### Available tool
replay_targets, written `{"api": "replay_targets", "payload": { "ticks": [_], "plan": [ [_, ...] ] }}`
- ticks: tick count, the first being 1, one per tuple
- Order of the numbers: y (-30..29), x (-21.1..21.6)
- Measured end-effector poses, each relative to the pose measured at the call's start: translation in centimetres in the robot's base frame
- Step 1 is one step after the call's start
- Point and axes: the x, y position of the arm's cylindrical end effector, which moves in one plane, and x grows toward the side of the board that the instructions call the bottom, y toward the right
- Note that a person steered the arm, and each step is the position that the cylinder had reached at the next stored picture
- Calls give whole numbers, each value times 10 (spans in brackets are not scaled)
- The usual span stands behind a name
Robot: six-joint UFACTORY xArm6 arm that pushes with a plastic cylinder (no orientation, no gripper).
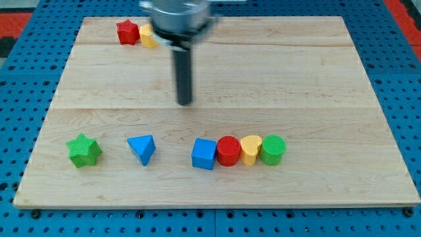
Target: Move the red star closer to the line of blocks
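The red star (127,31) lies near the view's top left of the wooden board, touching a yellow block (148,37) on its right that the arm partly hides. My tip (185,102) is moving just above the board near the middle, well below and right of the red star. Along the view's bottom runs a line of blocks: a green star (83,151), a blue triangle (142,149), a blue cube (204,154), a red cylinder (228,151), a yellow heart (250,149) and a green cylinder (273,149). The last four of them touch one another.
The wooden board (316,79) sits on a blue perforated surface (401,79). The arm's body (176,16) hangs over the board's top edge.
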Motion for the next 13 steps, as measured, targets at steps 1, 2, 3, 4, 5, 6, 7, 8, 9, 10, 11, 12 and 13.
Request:
{"api": "replay_targets", "payload": {
  "ticks": [1, 2, 3, 4, 5, 6, 7, 8, 9, 10, 11, 12, 13],
  "plan": [
    [-117, -60],
    [-188, -132],
    [-170, -197],
    [-99, -178],
    [-56, -108],
    [-84, -117],
    [-92, -146],
    [-17, -141],
    [3, -70],
    [3, -13],
    [11, 0],
    [11, -28],
    [5, 11]
  ]
}}
